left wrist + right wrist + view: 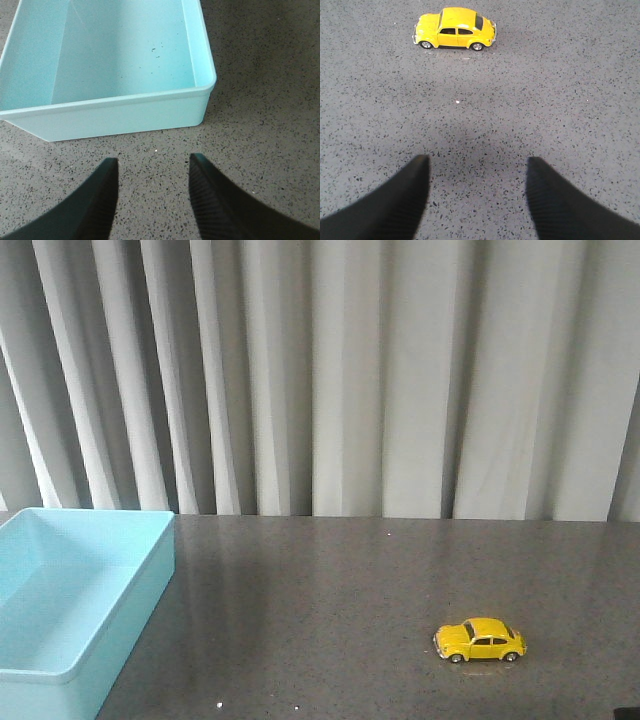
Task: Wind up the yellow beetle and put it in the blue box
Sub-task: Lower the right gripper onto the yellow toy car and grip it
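Front view: yellow beetle (480, 640) sits on its wheels on the speckled grey table (330, 600), right side, well apart from the blue box (70, 600) at the left edge. We've got our left gripper (154, 167) spread, holding nothing, near the box; right gripper (477, 167) spread above bare table, short of the car.

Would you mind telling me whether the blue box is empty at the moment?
Empty. The blue box holds only a few dark specks on its floor, and the yellow beetle sits outside it on the table.
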Robot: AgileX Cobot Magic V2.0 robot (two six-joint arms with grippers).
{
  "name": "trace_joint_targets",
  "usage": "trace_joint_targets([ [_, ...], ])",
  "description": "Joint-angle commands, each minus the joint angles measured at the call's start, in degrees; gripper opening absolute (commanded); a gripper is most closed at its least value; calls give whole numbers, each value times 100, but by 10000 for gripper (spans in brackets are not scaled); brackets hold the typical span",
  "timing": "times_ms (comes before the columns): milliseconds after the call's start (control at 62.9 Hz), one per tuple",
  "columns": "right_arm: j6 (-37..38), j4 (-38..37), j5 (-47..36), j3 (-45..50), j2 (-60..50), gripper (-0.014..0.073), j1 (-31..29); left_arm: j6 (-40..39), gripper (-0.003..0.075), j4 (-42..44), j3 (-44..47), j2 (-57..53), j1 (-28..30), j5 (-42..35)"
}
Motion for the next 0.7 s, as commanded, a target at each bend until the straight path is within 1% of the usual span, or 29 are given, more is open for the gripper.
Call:
trace_joint_targets([
  [0, -41, 90, -338, -192, -32, 552, -34, -45, 421, 31, -185, 105, -35, -405],
  [64, -41, 255, -409, -192, -32, 568, -34, 10, 433, 45, -185, 191, -35, -405],
  [175, -48, 323, -667, -240, -1, 562, -34, 46, 434, 165, -232, 348, 42, -425],
  [255, -30, 333, -590, -413, 159, 557, -34, 117, 434, 156, -349, 462, 216, -423],
  [334, -43, 496, -473, -657, 396, 551, -34, 145, 434, 72, -495, 592, 363, -417],
  [382, -80, 563, -382, -848, 582, 547, -34, 268, 434, -47, -577, 657, 439, -394],
  [509, -292, 577, -39, -1437, 1177, 540, -34, 874, 434, -861, -602, 826, 551, -418],
  [621, -414, 643, 309, -1997, 1766, 540, -34, 1017, 434, -1182, -602, 883, 540, -366],
  [684, -489, 643, 423, -2300, 2108, 540, 10, 1012, 434, -1214, -602, 882, 540, -332],
])
